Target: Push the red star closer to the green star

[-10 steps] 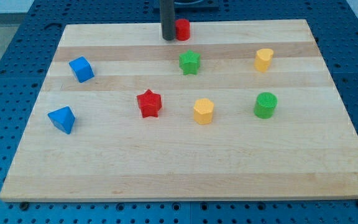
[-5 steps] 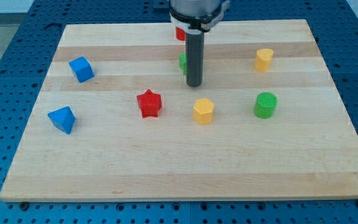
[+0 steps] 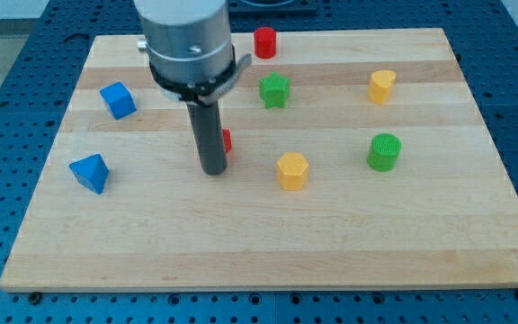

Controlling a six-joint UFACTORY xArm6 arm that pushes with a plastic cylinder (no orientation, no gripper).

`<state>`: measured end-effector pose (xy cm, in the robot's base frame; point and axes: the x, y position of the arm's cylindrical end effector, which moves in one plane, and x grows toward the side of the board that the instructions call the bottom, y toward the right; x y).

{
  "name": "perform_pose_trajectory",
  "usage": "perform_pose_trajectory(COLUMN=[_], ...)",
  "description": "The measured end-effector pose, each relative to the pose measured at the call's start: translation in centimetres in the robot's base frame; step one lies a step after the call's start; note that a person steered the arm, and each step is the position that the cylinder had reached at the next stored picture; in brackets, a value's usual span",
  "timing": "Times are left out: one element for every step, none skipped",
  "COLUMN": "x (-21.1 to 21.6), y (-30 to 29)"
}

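The red star lies near the board's middle, almost wholly hidden behind my rod; only a red sliver shows on the rod's right side. My tip rests on the board just below and in front of it. The green star lies up and to the right of the red star, apart from it.
A red cylinder stands at the top edge. A yellow block lies right of my tip, another yellow block at upper right, a green cylinder at right. Two blue blocks lie at left on the wooden board.
My rod has swept from the top edge down past the green star, then left and down to the red star, which it now covers. The yellow block near it seems slightly shifted.
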<state>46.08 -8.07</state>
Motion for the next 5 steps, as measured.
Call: perform_pose_trajectory(x=[-3.8, -6.9, -7.4, -3.8, -5.4], y=[-0.4, -1.0, -1.0, -2.1, -4.5])
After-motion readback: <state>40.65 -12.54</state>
